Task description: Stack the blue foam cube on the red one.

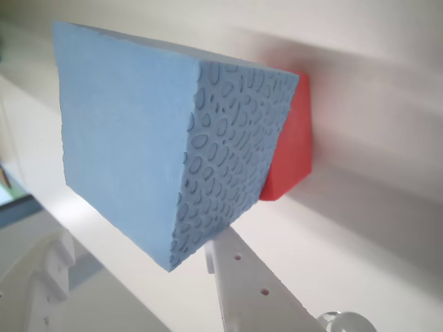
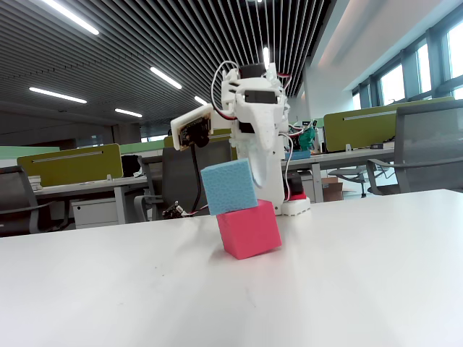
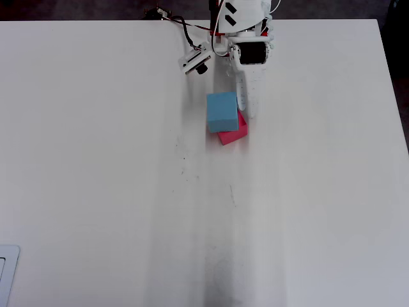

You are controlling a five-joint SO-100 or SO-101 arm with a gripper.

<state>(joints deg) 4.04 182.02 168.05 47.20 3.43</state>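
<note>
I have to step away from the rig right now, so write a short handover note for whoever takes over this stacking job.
Gripper: right behind the blue foam cube; the views do not settle whether it is shut on the cube or open.
Things: blue foam cube rests on the red one, offset toward the left in the fixed view and tilted, not squarely aligned. The red one stands on the white table.
Done: blue is up on red.
Left: confirm release, check that the stack is steady, then retract the arm.
</note>
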